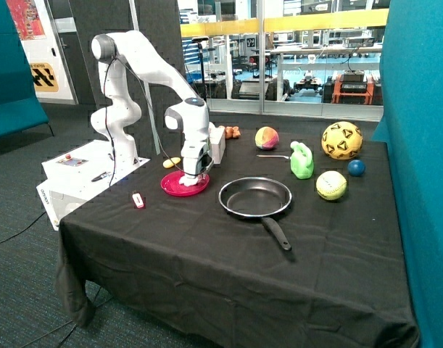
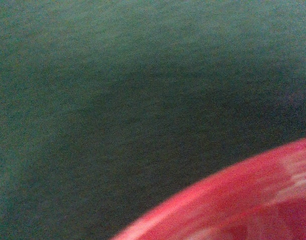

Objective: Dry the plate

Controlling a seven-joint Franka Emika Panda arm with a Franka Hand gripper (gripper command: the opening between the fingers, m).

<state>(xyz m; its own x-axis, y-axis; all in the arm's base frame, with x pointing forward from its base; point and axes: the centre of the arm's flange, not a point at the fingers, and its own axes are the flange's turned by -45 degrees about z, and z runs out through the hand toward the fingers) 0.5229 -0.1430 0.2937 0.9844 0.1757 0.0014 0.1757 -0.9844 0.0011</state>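
Observation:
The red-pink plate (image 1: 174,185) lies flat on the black tablecloth (image 1: 206,254), beside the frying pan and nearer the robot's base. My gripper (image 1: 192,176) points straight down and is low over the plate's middle, at or just above its surface. Something small and white shows at the gripper's tip; I cannot tell what it is. In the wrist view only a curved piece of the plate's rim (image 2: 253,200) shows against the dark cloth (image 2: 117,100), very close to the camera.
A black frying pan (image 1: 255,197) with a long handle sits beside the plate. Behind it are a green object (image 1: 301,160), a yellow-green ball (image 1: 331,185), a small blue ball (image 1: 357,167), a yellow and black ball (image 1: 342,140) and a pink-yellow ball (image 1: 267,138). A white box (image 1: 217,145) stands behind the gripper.

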